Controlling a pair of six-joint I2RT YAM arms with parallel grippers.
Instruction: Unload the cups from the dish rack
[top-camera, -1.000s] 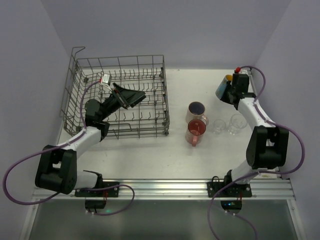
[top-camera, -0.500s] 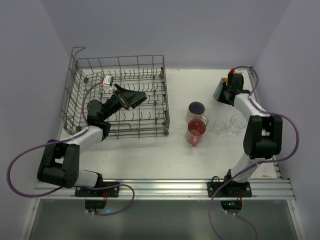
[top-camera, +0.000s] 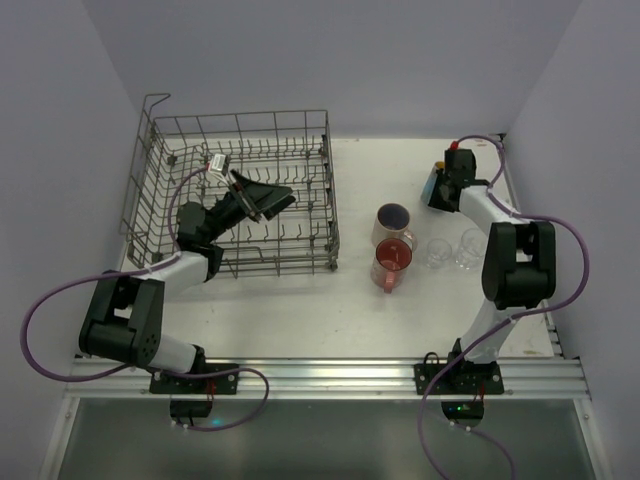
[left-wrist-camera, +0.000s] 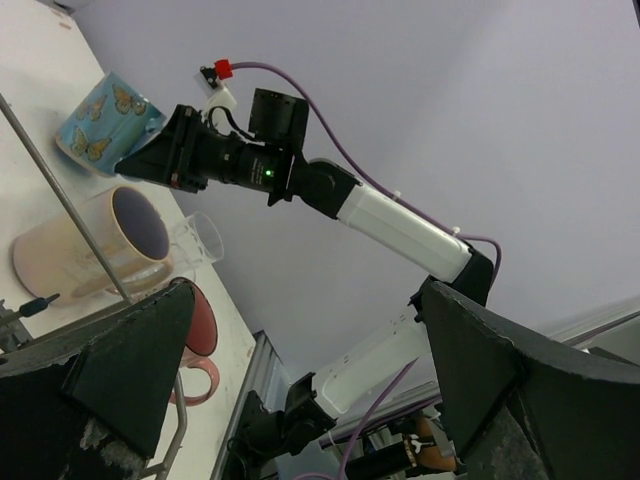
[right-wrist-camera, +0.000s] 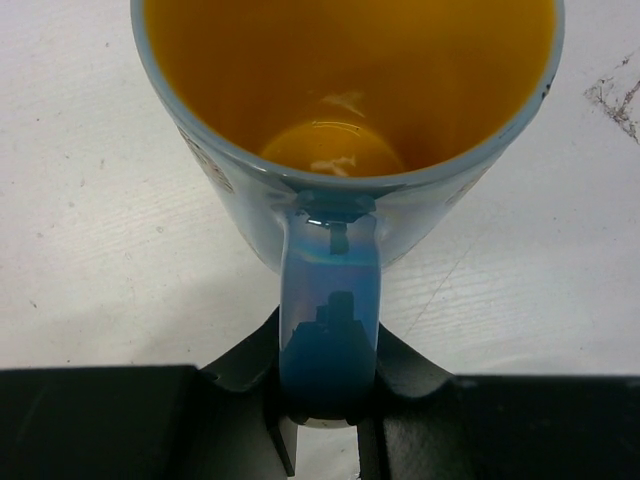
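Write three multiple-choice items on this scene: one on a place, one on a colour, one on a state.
1. Where is the left end effector? A at the scene's right edge; B above the dish rack; C out of the top view.
2. What colour is the inside of the blue mug? A white; B black; C yellow-orange.
3. How is the right end effector? A shut on the blue mug's handle; B open, empty; C out of view.
Key: 1 B, it is higher than the rack's wire walls; 2 C, the right wrist view looks into it; 3 A, it clamps the handle.
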